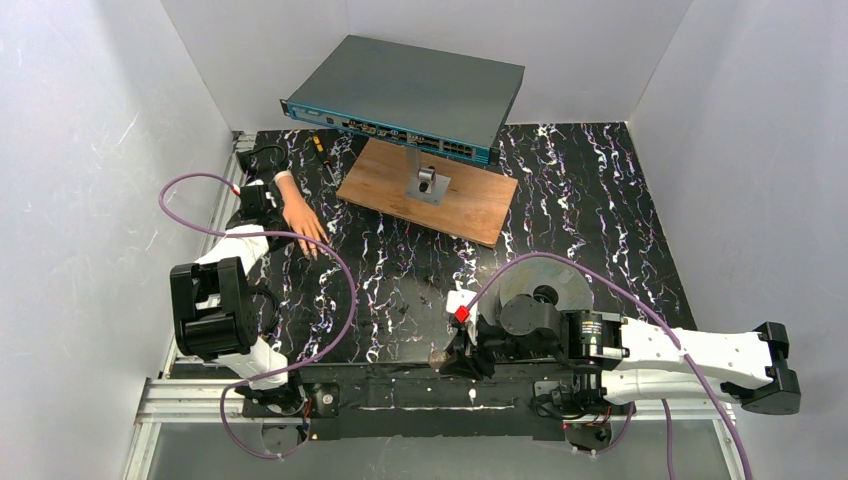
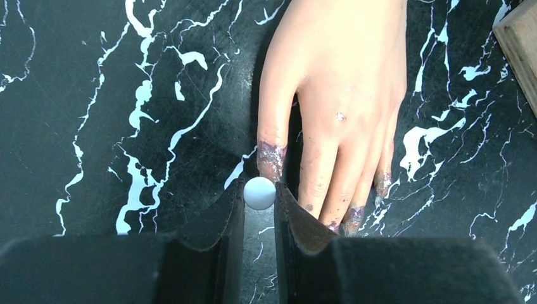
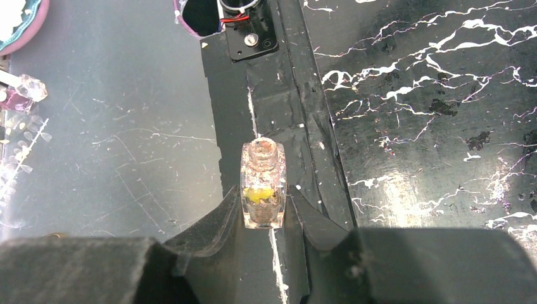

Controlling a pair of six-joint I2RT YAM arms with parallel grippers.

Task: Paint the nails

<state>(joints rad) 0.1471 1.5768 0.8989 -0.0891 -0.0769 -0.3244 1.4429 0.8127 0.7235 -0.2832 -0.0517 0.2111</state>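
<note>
The peach mannequin hand (image 1: 300, 215) lies flat at the table's left, fingers pointing toward the arms. In the left wrist view the hand (image 2: 342, 82) fills the upper middle. Its nails are smeared with purple glitter polish, on the thumb nail (image 2: 272, 158) and on the other fingertips (image 2: 351, 218). My left gripper (image 2: 259, 190) is shut on a round white brush cap (image 2: 259, 193), right at the thumb tip; the brush below is hidden. My right gripper (image 3: 263, 215) is shut on a small clear glass polish bottle (image 3: 263, 187), uncapped, held over the table's front edge (image 1: 455, 350).
A network switch (image 1: 410, 95) stands on a metal bracket (image 1: 428, 183) on a wooden board (image 1: 470, 205) at the back. A screwdriver lies beside it. A grey disc (image 1: 545, 285) sits by the right arm. Another small bottle (image 3: 22, 95) lies below the table.
</note>
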